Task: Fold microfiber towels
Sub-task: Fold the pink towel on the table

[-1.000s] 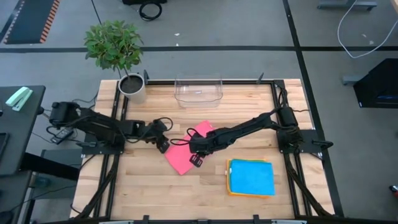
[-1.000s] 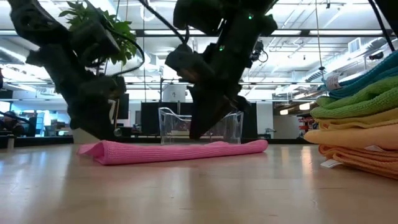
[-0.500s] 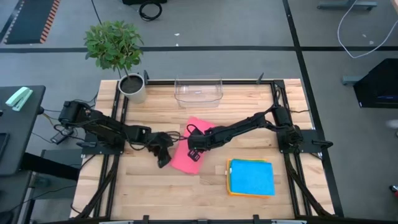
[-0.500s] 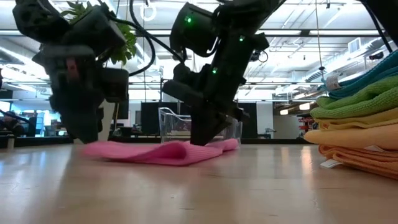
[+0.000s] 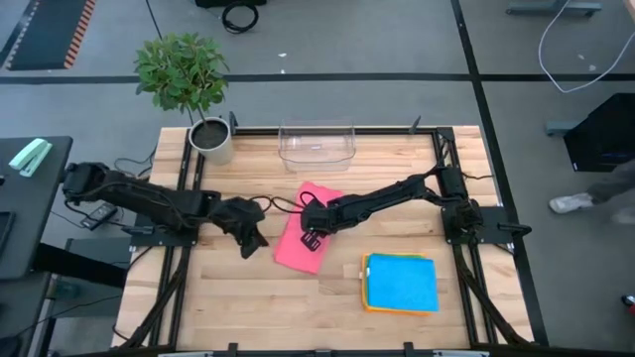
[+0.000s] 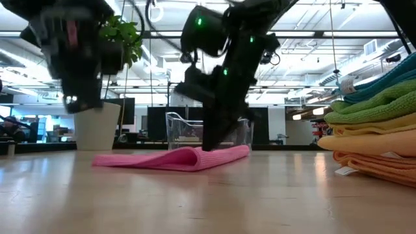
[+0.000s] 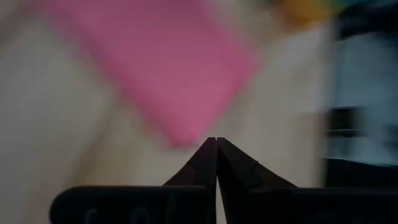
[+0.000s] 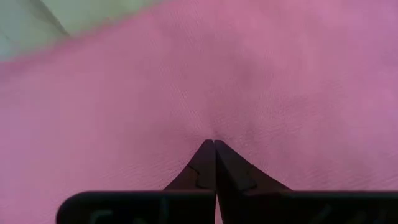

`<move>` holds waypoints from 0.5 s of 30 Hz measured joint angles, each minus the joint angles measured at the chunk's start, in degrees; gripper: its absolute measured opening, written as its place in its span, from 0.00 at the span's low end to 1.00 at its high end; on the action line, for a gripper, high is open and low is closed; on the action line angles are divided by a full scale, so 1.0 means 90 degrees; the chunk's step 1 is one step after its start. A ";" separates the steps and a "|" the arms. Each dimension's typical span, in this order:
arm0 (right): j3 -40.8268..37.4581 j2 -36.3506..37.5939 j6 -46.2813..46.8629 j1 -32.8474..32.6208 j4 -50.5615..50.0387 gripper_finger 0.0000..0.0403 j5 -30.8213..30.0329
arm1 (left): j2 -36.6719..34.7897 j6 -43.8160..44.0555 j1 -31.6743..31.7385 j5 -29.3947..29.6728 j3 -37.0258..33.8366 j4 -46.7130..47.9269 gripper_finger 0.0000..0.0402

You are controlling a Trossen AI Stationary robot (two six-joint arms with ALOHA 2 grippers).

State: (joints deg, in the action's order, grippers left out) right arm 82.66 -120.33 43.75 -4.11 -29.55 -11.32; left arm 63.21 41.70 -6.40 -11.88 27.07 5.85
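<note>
A pink towel (image 5: 306,226) lies folded into a narrow strip at the table's middle; it also shows as a flat strip in the low view (image 6: 169,158). My right gripper (image 5: 314,238) stands shut on the strip's near half. My left gripper (image 5: 250,245) is shut, raised above the table just left of the towel, touching nothing; in its wrist view the gripper (image 7: 216,142) points toward the pink towel (image 7: 155,68). A stack of folded towels (image 5: 400,283), blue on top, sits at the near right. My right gripper presses its shut fingertips (image 8: 214,149) down on the pink towel's upper face (image 8: 214,127), slanting down from the table's right side. The cloth dimples in around the tips. The towel lies flat on the table under them (image 6: 214,151).
A clear plastic bin (image 5: 317,146) stands at the far edge, behind the towel. A potted plant (image 5: 210,137) is at the far left corner. The towel stack (image 6: 374,130) rises at the right of the low view. Bare wood lies along the near edge.
The pink towel has turned to lie less slanted, its left part brought in toward the right. My left gripper, which was down at the towel's left end, has risen clear and drawn back toward the table's near edge. My right gripper stayed down on the towel.
</note>
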 joint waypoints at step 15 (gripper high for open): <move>0.0006 0.0087 0.0480 -0.1203 0.1169 0.01 -0.0107 | 0.1778 -0.0542 -0.0336 0.1526 -0.0134 -0.0364 0.03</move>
State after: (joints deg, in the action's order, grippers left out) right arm 82.72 -119.54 48.06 -14.94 -19.02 -12.27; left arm 79.21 36.82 -9.43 1.86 25.86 2.57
